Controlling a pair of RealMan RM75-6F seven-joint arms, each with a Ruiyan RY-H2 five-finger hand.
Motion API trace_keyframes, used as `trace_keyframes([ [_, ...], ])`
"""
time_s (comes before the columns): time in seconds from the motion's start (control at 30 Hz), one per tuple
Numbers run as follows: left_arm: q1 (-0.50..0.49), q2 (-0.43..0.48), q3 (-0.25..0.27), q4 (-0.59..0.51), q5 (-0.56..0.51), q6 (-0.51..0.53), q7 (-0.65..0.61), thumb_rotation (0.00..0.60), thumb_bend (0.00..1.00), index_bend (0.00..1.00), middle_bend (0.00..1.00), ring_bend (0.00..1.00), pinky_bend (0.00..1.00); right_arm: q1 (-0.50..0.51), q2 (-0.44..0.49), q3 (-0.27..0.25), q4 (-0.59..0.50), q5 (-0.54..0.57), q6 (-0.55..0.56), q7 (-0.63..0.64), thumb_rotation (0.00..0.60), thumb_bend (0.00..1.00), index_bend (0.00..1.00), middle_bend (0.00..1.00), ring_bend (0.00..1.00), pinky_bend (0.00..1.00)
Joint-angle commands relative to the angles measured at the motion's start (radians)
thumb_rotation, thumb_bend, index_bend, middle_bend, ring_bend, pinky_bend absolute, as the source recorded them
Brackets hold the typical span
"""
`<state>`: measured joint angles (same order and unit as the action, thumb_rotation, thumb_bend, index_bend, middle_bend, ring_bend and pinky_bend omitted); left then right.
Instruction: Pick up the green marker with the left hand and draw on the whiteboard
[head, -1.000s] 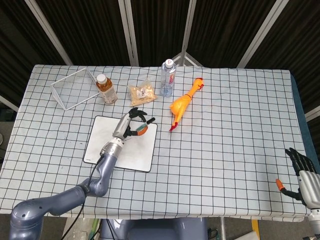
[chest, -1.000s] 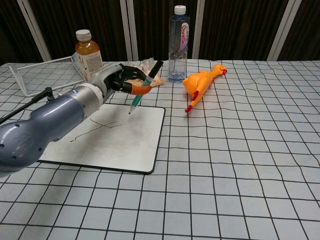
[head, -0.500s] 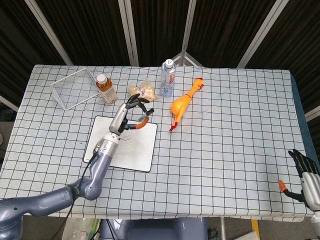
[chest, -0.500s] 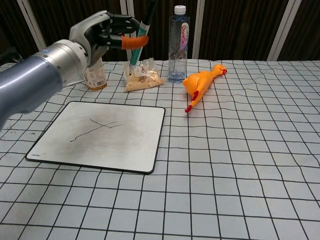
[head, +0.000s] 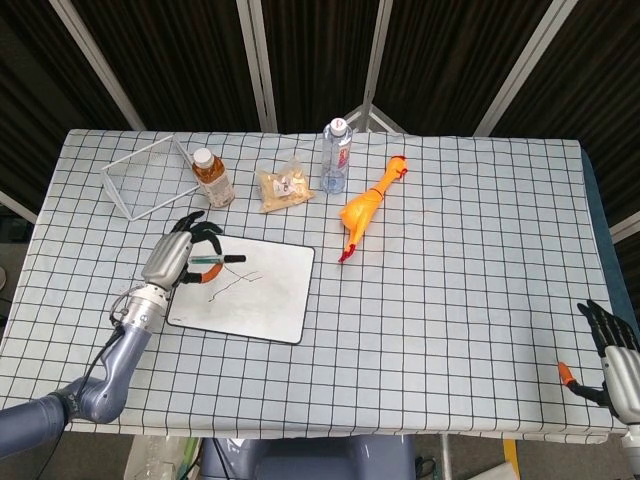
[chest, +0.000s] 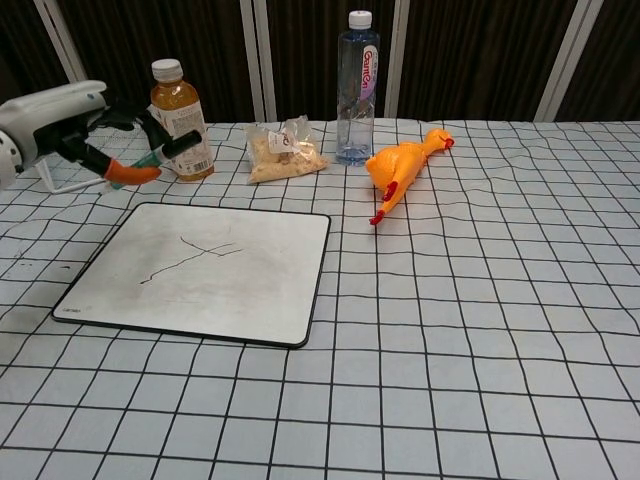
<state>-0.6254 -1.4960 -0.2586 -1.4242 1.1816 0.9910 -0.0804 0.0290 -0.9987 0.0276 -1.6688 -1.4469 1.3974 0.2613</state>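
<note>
My left hand (head: 178, 262) hangs in the air over the left edge of the whiteboard (head: 262, 297) and grips the green marker (head: 215, 261). In the chest view the left hand (chest: 70, 130) is at the far left, holding the marker (chest: 168, 150) almost level, its black cap end pointing right. The whiteboard (chest: 215, 290) lies flat on the checked cloth and carries thin dark lines (chest: 190, 255). My right hand (head: 612, 352) sits at the lower right corner of the head view, fingers spread, holding nothing.
Behind the board stand an orange drink bottle (chest: 178, 118), a snack bag (chest: 282, 150) and a clear water bottle (chest: 356, 88). A rubber chicken (chest: 400, 165) lies right of them. A white wire basket (head: 145, 178) stands at the back left.
My left hand has drawn back to the left with the marker, from above the board's top right corner to its left edge, and the marker has tipped from upright to nearly level.
</note>
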Motion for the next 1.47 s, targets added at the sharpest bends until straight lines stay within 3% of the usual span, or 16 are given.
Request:
trace_keyframes([
  [0.03, 0.024, 0.020, 0.071, 0.060, -0.020, -0.008, 0.120, 0.600, 0.44, 0.76, 0.27, 0.07, 0.08, -0.001, 0.000, -0.001, -0.001, -0.001, 0.001, -0.002, 0.600, 0.35, 0.00, 0.00, 0.00, 0.00],
  [0.3, 0.044, -0.020, 0.125, 0.170, -0.032, -0.023, 0.181, 0.600, 0.38, 0.71, 0.22, 0.06, 0.05, -0.004, -0.001, -0.001, -0.001, -0.001, 0.005, -0.006, 0.600, 0.35, 0.00, 0.00, 0.00, 0.00],
  [0.5, 0.055, -0.030, 0.138, 0.203, -0.053, -0.042, 0.201, 0.600, 0.26, 0.53, 0.05, 0.00, 0.00, -0.004, -0.002, -0.002, -0.002, -0.005, 0.005, -0.007, 0.600, 0.35, 0.00, 0.00, 0.00, 0.00],
  [0.67, 0.063, -0.019, 0.121, 0.177, -0.072, -0.038, 0.188, 0.600, 0.22, 0.43, 0.00, 0.00, 0.00, -0.004, -0.001, -0.002, -0.003, -0.008, 0.005, -0.007, 0.600, 0.35, 0.00, 0.00, 0.00, 0.00],
  [0.8, 0.079, 0.008, 0.101, 0.121, -0.076, -0.004, 0.169, 0.600, 0.21, 0.39, 0.00, 0.00, 0.00, -0.005, 0.000, -0.002, -0.003, -0.009, 0.007, -0.003, 0.600, 0.35, 0.00, 0.00, 0.00, 0.00],
  [0.93, 0.124, 0.079, 0.089, -0.012, -0.063, 0.064, 0.134, 0.600, 0.18, 0.33, 0.00, 0.00, 0.00, -0.005, 0.002, -0.002, 0.000, -0.012, 0.008, 0.000, 0.600, 0.35, 0.00, 0.00, 0.00, 0.00],
  [1.03, 0.170, 0.149, 0.098, -0.127, -0.028, 0.133, 0.116, 0.600, 0.14, 0.16, 0.00, 0.00, 0.00, -0.005, 0.003, -0.005, 0.003, -0.016, 0.008, -0.003, 0.600, 0.35, 0.00, 0.00, 0.00, 0.00],
  [1.13, 0.240, 0.244, 0.134, -0.267, 0.020, 0.218, 0.111, 0.600, 0.13, 0.03, 0.00, 0.00, 0.00, -0.005, 0.003, -0.009, 0.007, -0.020, 0.005, -0.009, 0.600, 0.35, 0.00, 0.00, 0.00, 0.00],
  [1.23, 0.316, 0.324, 0.186, -0.382, 0.073, 0.306, 0.124, 0.600, 0.13, 0.00, 0.00, 0.00, 0.00, -0.004, 0.004, -0.010, 0.008, -0.026, 0.006, -0.015, 0.600, 0.35, 0.00, 0.00, 0.00, 0.00],
  [1.33, 0.386, 0.349, 0.236, -0.413, 0.153, 0.410, 0.146, 0.600, 0.13, 0.00, 0.00, 0.00, 0.00, -0.002, 0.003, -0.012, 0.009, -0.028, 0.001, -0.019, 0.600, 0.35, 0.00, 0.00, 0.00, 0.00],
  [1.47, 0.450, 0.352, 0.288, -0.366, 0.228, 0.493, 0.173, 0.600, 0.13, 0.00, 0.00, 0.00, 0.00, 0.000, 0.003, -0.014, 0.005, -0.035, 0.000, -0.027, 0.600, 0.35, 0.00, 0.00, 0.00, 0.00],
])
